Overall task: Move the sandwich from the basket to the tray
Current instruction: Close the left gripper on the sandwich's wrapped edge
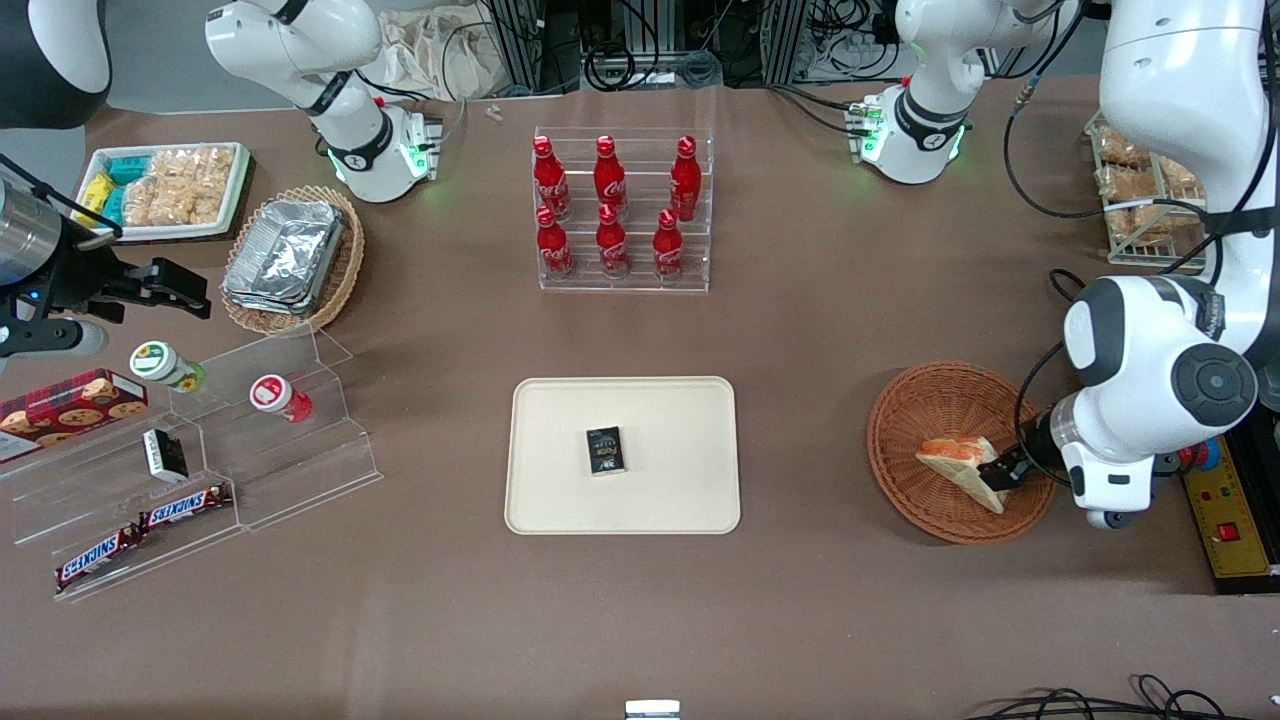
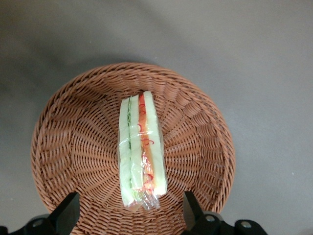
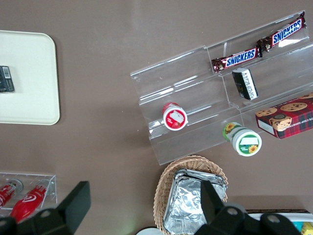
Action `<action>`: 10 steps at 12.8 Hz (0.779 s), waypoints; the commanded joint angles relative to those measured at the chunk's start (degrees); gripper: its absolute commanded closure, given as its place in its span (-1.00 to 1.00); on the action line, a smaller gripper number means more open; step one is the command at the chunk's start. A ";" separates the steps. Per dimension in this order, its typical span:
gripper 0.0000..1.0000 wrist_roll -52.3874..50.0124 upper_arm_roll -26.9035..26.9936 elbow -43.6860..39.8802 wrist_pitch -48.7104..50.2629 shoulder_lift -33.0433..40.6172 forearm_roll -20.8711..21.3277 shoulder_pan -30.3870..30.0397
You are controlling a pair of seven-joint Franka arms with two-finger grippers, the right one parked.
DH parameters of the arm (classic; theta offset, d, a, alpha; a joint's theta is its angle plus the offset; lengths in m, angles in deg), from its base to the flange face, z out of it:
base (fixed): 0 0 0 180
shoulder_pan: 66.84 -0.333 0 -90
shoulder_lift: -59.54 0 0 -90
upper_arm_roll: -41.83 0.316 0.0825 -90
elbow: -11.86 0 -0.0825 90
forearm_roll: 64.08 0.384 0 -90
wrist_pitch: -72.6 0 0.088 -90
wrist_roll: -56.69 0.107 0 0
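The sandwich (image 1: 958, 462), wrapped in clear film, is seen lying in the basket (image 1: 905, 420), a round reddish-brown wicker one set on the brown counter (image 1: 800, 330) toward the working arm's end. The claw (image 1: 1003, 473) is held low at the basket's rim, at the sandwich's end, with its fingers (image 2: 66, 214) spread wide to either side of the wedge and nothing gripped between them. The tray (image 1: 560, 420), cream-beige and well apart from the basket toward the middle of the counter, is seen to carry only a small dark packet (image 1: 605, 450).

The sandwich is judged to be light, soft and easily crushed, and the film is likely to be slippery; a gentle hold across the two flat bread faces, near the middle of the wedge, is thought safest, so that the layers are pressed together and not sheared apart.

The filling is shown plainly only in the left wrist view: green on one side, orange-red on the other, between pale bread, with the film bunched at the end nearest the claw. The path from the basket to the tray is shown only in the front view, where the sandwich appears as a small wedge partly covered by the claw.
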 commanded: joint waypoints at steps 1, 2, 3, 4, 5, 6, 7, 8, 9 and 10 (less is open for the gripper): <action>-0.90 -2.12 0.10 0.49 -1.43 -1.46 -3.42 -0.07; -0.90 -2.12 0.10 1.10 -2.49 -1.99 -4.39 -0.25; -0.91 -2.12 0.10 2.33 -4.06 -2.08 -4.40 -0.25; -0.91 -2.12 0.10 4.08 -5.82 -2.00 -4.40 -0.25; -0.93 -2.12 0.10 5.58 -7.23 -2.08 -4.40 -0.25; -0.93 -1.95 0.10 6.98 -8.72 -2.34 -4.32 -0.25; -0.94 -1.95 0.10 7.87 -9.87 -2.69 -4.32 -0.25; -0.93 -2.03 0.10 7.96 -10.14 -3.13 -4.32 -0.25; -0.92 -2.12 0.10 7.79 -10.23 -3.49 -4.40 -0.25; -0.63 -2.12 0.10 7.53 -10.32 -3.66 -4.58 -0.33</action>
